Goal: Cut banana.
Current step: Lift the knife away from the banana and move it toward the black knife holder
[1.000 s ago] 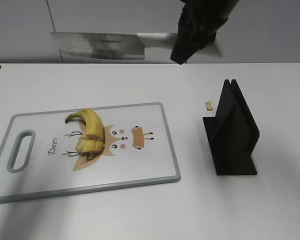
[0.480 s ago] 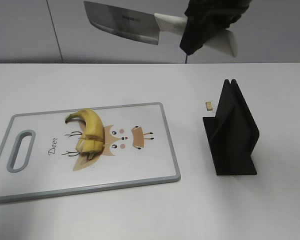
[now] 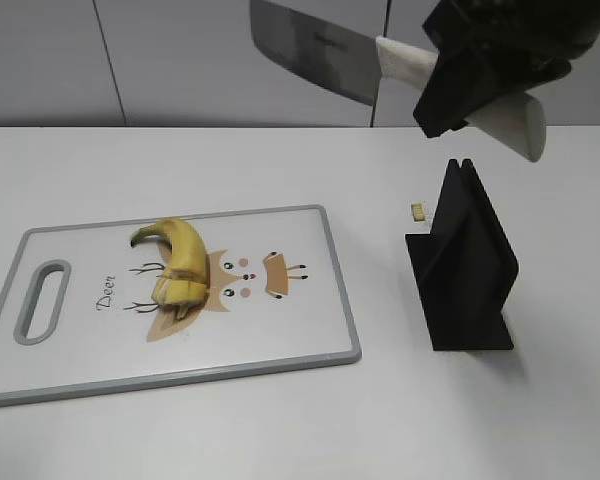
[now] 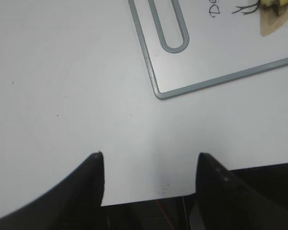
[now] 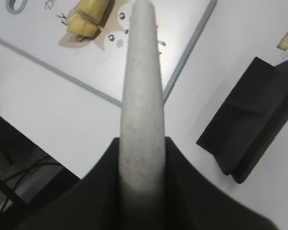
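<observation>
The banana (image 3: 175,262) lies on the grey-rimmed cutting board (image 3: 280,345), left of its deer drawing, with cuts across its lower part. It also shows in the right wrist view (image 5: 86,18). My right gripper (image 3: 480,75) is shut on the white handle of a cleaver knife (image 3: 315,48), held high above the table at the upper right, blade pointing left. The right wrist view shows the handle (image 5: 141,86) between the fingers. My left gripper (image 4: 149,170) is open and empty over bare table near the board's handle corner (image 4: 169,28).
A black knife stand (image 3: 465,265) stands on the table right of the board, also in the right wrist view (image 5: 252,120). A small yellowish object (image 3: 417,211) lies behind the stand. The table's front edge shows in both wrist views.
My right gripper has carried the knife up and to the right, from above the board toward the stand. The blade has tilted. The banana and board have not moved.
</observation>
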Controlling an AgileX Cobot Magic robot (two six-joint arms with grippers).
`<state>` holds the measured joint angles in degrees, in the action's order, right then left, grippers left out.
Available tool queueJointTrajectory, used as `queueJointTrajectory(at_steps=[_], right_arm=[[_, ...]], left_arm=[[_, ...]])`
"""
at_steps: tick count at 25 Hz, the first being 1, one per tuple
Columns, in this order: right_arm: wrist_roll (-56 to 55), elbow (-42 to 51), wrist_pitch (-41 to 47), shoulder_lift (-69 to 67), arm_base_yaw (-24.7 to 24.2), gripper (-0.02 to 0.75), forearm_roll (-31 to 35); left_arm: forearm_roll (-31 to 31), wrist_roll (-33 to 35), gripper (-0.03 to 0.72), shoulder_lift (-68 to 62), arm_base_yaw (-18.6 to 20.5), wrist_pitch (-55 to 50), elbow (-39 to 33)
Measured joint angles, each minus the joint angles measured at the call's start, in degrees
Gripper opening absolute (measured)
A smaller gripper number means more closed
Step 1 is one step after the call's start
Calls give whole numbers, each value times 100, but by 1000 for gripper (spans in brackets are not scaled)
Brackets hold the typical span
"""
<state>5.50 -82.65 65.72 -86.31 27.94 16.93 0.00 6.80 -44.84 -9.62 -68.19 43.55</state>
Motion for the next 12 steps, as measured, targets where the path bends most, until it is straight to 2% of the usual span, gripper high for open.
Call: queueJointTrajectory(at_steps=[5,12], right_arm=[[-887,553,-477,435,0,171,-446],[-1906,1468,-870,1125,0,171,-1215]], left_arm=[[0,0,575,1136,0,1,-607],[0,-2,575,2492,0,209,-1099]])
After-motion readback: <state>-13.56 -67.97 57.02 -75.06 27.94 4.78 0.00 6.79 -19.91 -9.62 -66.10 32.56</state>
